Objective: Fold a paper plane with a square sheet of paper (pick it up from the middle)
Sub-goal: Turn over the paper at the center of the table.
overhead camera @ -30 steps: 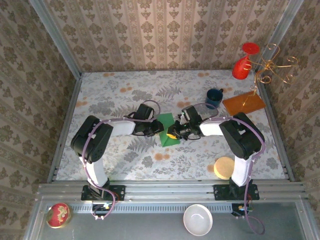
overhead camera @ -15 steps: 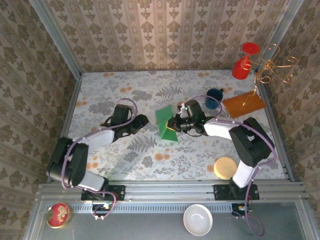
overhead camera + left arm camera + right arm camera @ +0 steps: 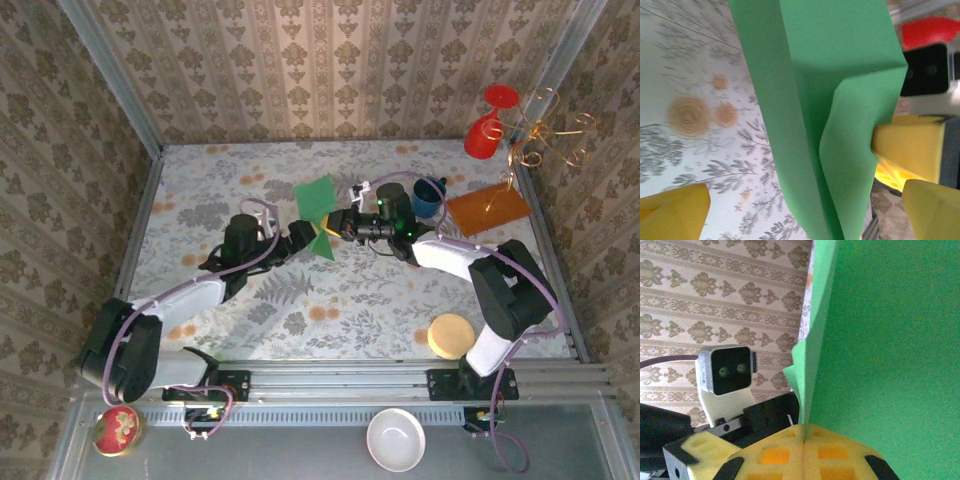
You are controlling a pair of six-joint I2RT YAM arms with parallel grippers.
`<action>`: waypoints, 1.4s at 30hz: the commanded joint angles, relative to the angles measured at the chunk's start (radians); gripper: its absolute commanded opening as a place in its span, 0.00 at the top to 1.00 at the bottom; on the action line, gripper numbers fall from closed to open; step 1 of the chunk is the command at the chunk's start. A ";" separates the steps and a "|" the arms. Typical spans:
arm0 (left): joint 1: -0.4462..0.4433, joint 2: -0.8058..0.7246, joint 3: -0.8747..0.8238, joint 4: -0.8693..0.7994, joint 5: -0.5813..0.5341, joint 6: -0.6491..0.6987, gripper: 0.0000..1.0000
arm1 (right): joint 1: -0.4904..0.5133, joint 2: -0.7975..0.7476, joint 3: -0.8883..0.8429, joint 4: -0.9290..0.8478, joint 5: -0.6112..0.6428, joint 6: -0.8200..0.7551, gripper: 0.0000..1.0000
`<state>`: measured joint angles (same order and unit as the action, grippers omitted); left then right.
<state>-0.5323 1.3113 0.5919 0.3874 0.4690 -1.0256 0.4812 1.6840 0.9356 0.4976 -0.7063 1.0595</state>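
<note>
The green sheet of paper (image 3: 316, 204) has moved farther back than a second ago and now stands upright mid-table, left of the blue mug (image 3: 428, 196). The right gripper (image 3: 338, 229) is pinched tight on its edge. The left gripper (image 3: 302, 238) has let go and sits just beside it, fingers spread wide.

Paper (image 3: 318, 205) plain bright green. Pads (image 3: 675, 207) yellow. Table (image 3: 200, 180) pale grey, leaf-printed, with orange blossoms. Walls (image 3: 300, 60) beige striped damask. Mug (image 3: 429, 196) blue, board (image 3: 487, 208) orange-brown, upper-right cup (image 3: 483, 135) red, bowl (image 3: 397, 440) white.
</note>
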 commanded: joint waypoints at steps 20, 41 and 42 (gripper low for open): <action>0.019 0.057 0.019 0.263 0.109 -0.079 0.57 | -0.026 -0.022 -0.014 0.078 -0.051 0.076 0.95; 0.049 0.052 0.064 -0.022 0.062 0.095 0.92 | -0.119 -0.130 -0.031 -0.338 0.131 -0.122 0.56; 0.050 0.041 0.080 -0.103 0.041 0.138 0.93 | -0.126 -0.143 -0.029 -0.367 0.151 -0.142 0.55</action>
<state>-0.4885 1.3918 0.6228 0.4694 0.5537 -1.0206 0.3767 1.5936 0.9180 0.2783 -0.6430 1.0092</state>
